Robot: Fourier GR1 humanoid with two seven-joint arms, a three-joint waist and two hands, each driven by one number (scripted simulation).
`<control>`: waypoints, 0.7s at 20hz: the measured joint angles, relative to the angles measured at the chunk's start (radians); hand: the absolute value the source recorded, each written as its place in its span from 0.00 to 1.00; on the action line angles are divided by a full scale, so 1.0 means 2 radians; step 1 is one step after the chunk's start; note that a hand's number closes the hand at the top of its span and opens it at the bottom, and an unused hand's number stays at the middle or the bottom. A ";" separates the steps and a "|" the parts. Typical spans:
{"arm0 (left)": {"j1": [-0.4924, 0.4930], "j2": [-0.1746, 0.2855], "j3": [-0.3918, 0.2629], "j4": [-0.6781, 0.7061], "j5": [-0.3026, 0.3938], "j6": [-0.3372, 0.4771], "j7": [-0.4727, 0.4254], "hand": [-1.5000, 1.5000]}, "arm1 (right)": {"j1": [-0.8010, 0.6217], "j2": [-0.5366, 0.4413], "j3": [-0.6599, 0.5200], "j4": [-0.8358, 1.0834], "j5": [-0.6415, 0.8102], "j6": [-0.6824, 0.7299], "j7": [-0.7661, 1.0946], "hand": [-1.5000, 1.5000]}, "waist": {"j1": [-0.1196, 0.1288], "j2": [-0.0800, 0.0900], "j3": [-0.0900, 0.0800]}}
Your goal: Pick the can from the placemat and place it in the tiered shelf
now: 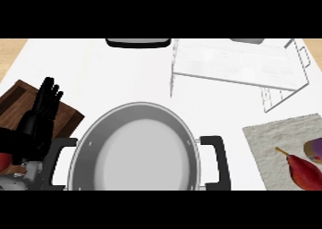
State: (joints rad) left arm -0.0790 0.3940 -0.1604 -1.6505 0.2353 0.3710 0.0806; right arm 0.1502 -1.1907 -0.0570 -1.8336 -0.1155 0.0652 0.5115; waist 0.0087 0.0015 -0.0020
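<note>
"One hand or both on your feed?"

"Only the left hand (38, 117) shows for me. It stands at the counter's (111, 71) left edge, over a brown wooden board (10, 106), fingers straight and pointing up, released, grasping nothing."

"Where's the can?"

"I see the can (319, 150) on the placemat (276, 134), down by the counter's near right corner. It's purple with a tan face, and the right border of my view cuts part of it off, so I can't tell you whether it stands or lies. A red, pear-shaped fruit (303, 172) lies just beside it on the same mat, stem towards the mat's middle."

"And the tiered shelf?"

"I have the tiered shelf (238, 67) at the far right corner, a white wire frame, apart from the mat and farther back. I can make out nothing sitting on its tiers."

"What's between the hand and the mat?"

"A big grey pot (137, 147) with black handles fills the middle of the near edge. Its right handle sits near the mat's left side and its left handle is close under my hand. Something black (138, 43) rests at the far edge, too cropped to name."
</note>
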 measured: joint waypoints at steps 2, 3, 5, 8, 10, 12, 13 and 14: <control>0.001 -0.006 -0.004 -0.001 -0.006 0.001 0.000 0.50 | -0.021 0.004 0.025 -0.008 0.023 -0.002 0.043 0.00 | 0.003 0.001 0.000; -0.002 -0.007 -0.003 0.000 -0.008 0.001 0.000 0.50 | -0.028 0.008 0.038 -0.009 0.038 -0.002 0.058 0.00 | 0.004 0.001 0.000; 0.003 -0.009 -0.002 -0.002 -0.010 -0.002 0.000 0.50 | -0.045 0.017 0.062 -0.003 0.069 0.001 0.082 0.00 | 0.005 0.001 0.001; -0.004 -0.009 0.005 0.000 -0.009 -0.006 0.006 0.50 | -0.050 0.015 0.082 0.009 0.101 0.018 0.108 0.00 | 0.002 0.001 0.001; -0.005 -0.005 0.016 -0.003 -0.004 -0.012 0.012 0.50 | -0.052 0.025 0.098 0.019 0.126 0.023 0.123 0.00 | 0.002 0.000 0.001; -0.007 -0.012 0.012 -0.004 -0.014 -0.008 0.016 0.50 | -0.065 0.042 0.110 0.036 0.149 0.031 0.134 0.00 | 0.001 0.000 0.001; -0.005 -0.015 0.015 -0.004 -0.015 -0.009 0.015 0.50 | -0.069 0.047 0.106 0.042 0.155 0.038 0.135 0.00 | 0.000 0.000 0.001; -0.009 -0.015 0.020 0.003 -0.015 -0.014 0.014 0.50 | -0.066 0.059 0.109 0.046 0.167 0.036 0.133 0.00 | -0.001 0.000 0.001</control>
State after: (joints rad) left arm -0.0980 0.3636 -0.1199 -1.6446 0.2055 0.3431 0.1087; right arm 0.0174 -1.0736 0.1609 -1.7418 0.2192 0.1379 0.7781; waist 0.0066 0.0013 -0.0004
